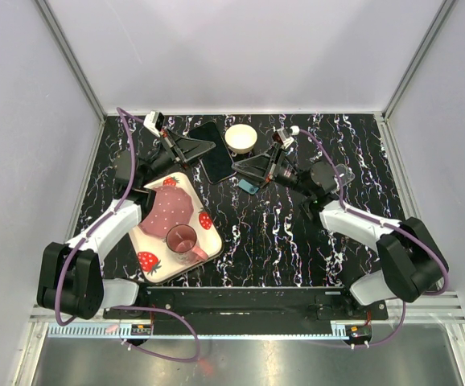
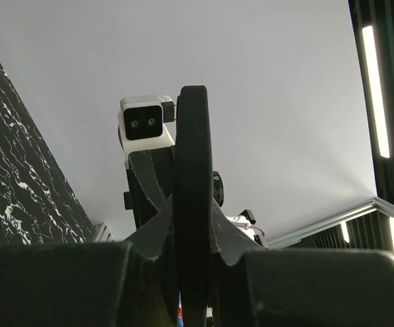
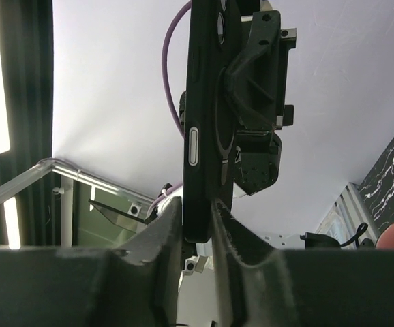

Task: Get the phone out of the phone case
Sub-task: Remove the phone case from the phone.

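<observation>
Both the left gripper (image 1: pixel 208 149) and right gripper (image 1: pixel 239 167) pinch the phone (image 3: pixel 198 136) (case (image 3: pixel 210 178) seemingly on). Anchor one side, peel the rim gently.

Robot lab test booth.
Plain white walls (image 1: pixel 240 48), bare metal frame rails (image 1: pixel 71 58), strip lights (image 2: pixel 375 88) and a black marbled table (image 1: pixel 297 241) boxed in between.

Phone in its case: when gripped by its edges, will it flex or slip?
Probably stiff: the cased phone looks straight edge-on, pinched between the left tool and right tool. Its smooth dark sides could slip in such narrow grips.
</observation>
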### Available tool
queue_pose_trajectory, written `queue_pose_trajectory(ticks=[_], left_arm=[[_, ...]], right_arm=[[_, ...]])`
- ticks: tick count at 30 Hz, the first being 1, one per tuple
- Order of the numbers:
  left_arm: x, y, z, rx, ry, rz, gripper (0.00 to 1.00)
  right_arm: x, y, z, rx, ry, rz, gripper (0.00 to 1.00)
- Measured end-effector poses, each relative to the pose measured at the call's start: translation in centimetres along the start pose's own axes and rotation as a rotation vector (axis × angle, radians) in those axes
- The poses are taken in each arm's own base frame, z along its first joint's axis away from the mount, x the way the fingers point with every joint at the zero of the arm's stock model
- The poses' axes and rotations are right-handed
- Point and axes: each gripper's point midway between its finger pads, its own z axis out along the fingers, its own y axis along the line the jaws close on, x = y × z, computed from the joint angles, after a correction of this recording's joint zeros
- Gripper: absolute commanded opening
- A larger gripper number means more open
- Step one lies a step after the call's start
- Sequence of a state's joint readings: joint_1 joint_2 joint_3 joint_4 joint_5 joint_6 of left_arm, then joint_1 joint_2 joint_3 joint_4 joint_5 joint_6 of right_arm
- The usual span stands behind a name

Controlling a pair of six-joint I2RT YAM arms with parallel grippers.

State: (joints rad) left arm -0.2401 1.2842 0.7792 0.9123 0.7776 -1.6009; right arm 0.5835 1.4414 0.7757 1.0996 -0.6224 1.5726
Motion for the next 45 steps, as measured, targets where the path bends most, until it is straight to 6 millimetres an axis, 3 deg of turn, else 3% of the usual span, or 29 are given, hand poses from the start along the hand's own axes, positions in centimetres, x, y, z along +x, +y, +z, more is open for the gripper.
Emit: queue_pose_trajectory(ticks=[1, 2, 13, 17, 26, 45], left_arm=[[0.0, 0.0, 0.0, 0.000, -0.001, -0.001, 0.00], [0.0, 0.0, 0.0, 0.001, -0.003, 0.000, 0.00], [-0.9, 0.0, 0.0, 0.002, -0.036, 0.010, 0.00], [-1.2, -0.7, 0.1, 0.049, -0.044, 0.001, 0.00], [-2.8, -4.5, 0.4, 0.162, -0.086, -0.007, 0.00], [-3.6, -6.7, 0.1, 0.210, -0.144, -0.064, 0.00]], right_arm=[[0.0, 0.0, 0.0, -0.003, 0.001, 0.002, 0.05], [0.0, 0.0, 0.0, -0.008, 0.002, 0.006, 0.00], [-0.7, -1.0, 0.7, -0.077, -0.015, 0.149, 0.00], [-0.8, -0.1, 1.1, -0.111, -0.020, 0.186, 0.00], [-1.2, 3.1, 3.3, -0.227, -0.013, 0.237, 0.00], [-1.0, 4.1, 4.7, -0.326, -0.013, 0.275, 0.00]])
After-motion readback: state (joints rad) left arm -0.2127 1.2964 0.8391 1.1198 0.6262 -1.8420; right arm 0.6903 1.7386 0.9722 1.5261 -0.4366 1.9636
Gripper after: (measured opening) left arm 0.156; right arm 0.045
